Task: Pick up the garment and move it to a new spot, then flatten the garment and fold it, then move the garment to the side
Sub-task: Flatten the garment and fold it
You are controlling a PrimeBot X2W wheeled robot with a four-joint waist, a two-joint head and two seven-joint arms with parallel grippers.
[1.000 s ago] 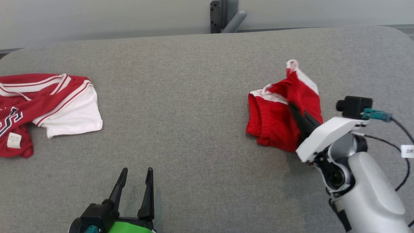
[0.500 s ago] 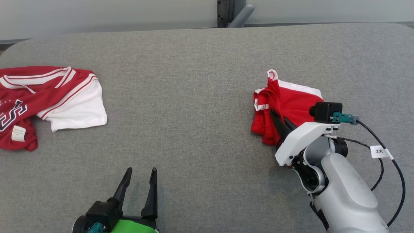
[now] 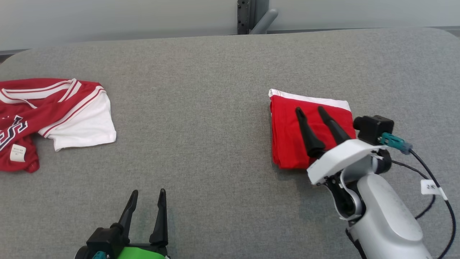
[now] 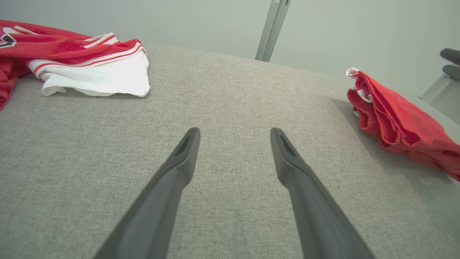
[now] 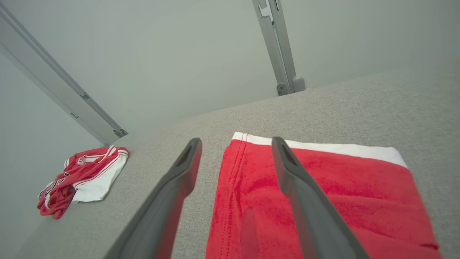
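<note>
Head view: garment (image 3: 285, 140), red with a white band along its far edge, lay as a compact folded rectangle on the right part of the grey worktop (image 3: 215, 108), well apart from a red-and-white jersey (image 3: 72, 115) bunched at the left edge. Right end effector (image 3: 308, 108) was poised over the garment with fingers spread and nothing between them; whether the tips touched the cloth could not be told. Right wrist view put one finger above the red cloth and the other above bare worktop just beside the garment's stitched left edge. Left end effector (image 3: 148, 191) was low near the front of the worktop, fingers likewise spread and empty, far from either piece of clothing. Judgement: the fold looks done, leaving the move to the side. The cloth should handle as light, soft and limp, with no stiffness to keep its shape; the stacked layers seen edge-on from the left wrist view would likely slide apart if only the top one were pinched. Best hold is probably the thick folded edge nearest the robot, all layers together, lifted low or dragged.
</note>
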